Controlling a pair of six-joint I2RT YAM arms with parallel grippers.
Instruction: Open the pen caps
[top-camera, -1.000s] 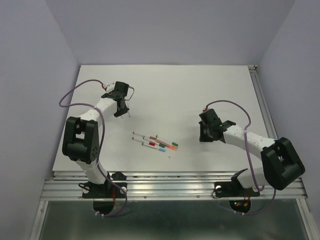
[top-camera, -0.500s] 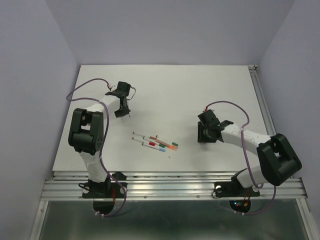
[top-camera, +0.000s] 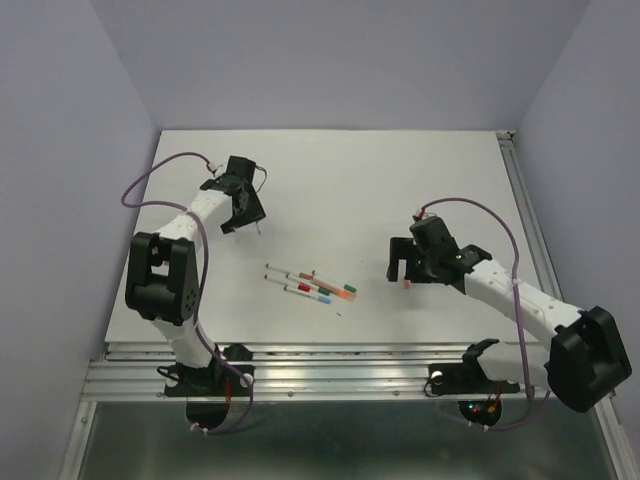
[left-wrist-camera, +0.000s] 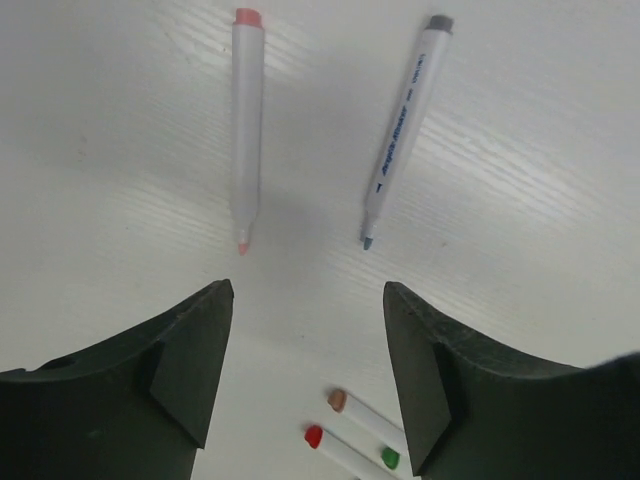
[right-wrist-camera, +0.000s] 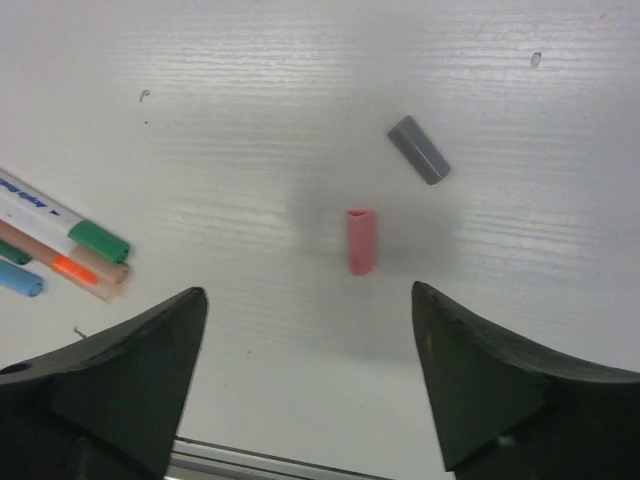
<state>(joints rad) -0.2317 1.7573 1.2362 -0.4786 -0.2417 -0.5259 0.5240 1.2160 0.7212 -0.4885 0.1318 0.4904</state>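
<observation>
- Top: capped white plastic pens lie mid-table, long axes slanting down-right; right arm elbow has swung outward.
- Left wrist: left gripper spread wide, empty; two uncapped pens point tips toward it.
- Right wrist: right gripper spread wide, empty; stubby pink plastic cap lies up-down in view between the fingers, grey cap slanted nearby.

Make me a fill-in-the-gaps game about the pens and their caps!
The loose cap lying beside the grey cap is coloured ____. The pink pen and the grey pen under the left gripper have their caps ____. The right gripper is ____, with nothing in it.
Missing words: pink; off; open.
</observation>
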